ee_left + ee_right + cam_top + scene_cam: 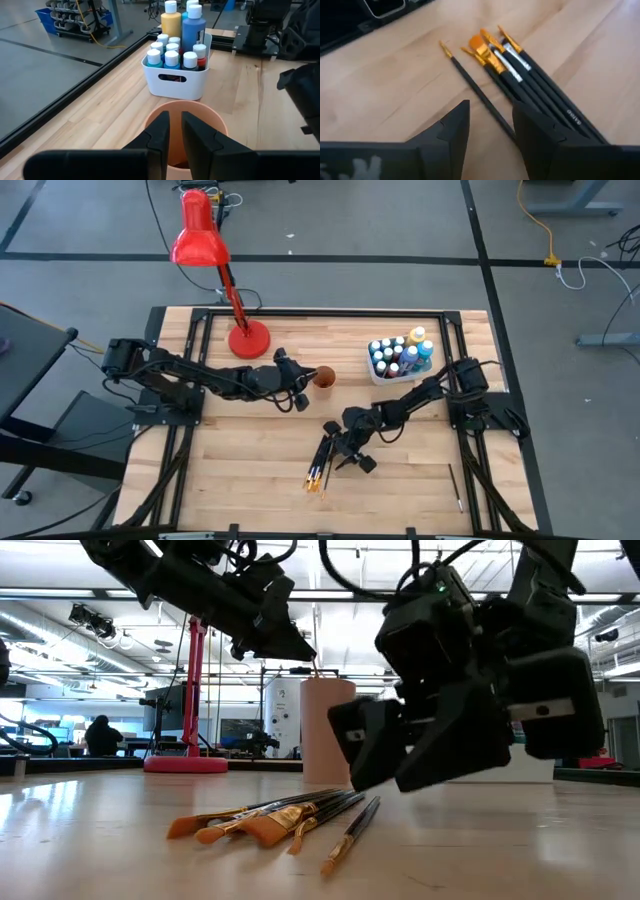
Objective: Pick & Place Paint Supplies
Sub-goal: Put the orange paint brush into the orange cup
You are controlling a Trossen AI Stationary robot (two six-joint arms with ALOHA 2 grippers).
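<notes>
Several dark-handled paintbrushes with orange-yellow tips lie fanned on the table. My right gripper is open just above them. Its fingers stand on either side of the handle of one brush that lies a little apart from the bundle. My left gripper hovers over the orange cup, with a narrow gap between its fingers and nothing visible in it. Paint bottles stand upright in the white tub. One more brush lies alone near the table's right near corner.
A red desk lamp stands on its round base at the far side, left of the cup. The white tub sits to the right of the cup, near the right arm's base. Bare wood shows along the near edge.
</notes>
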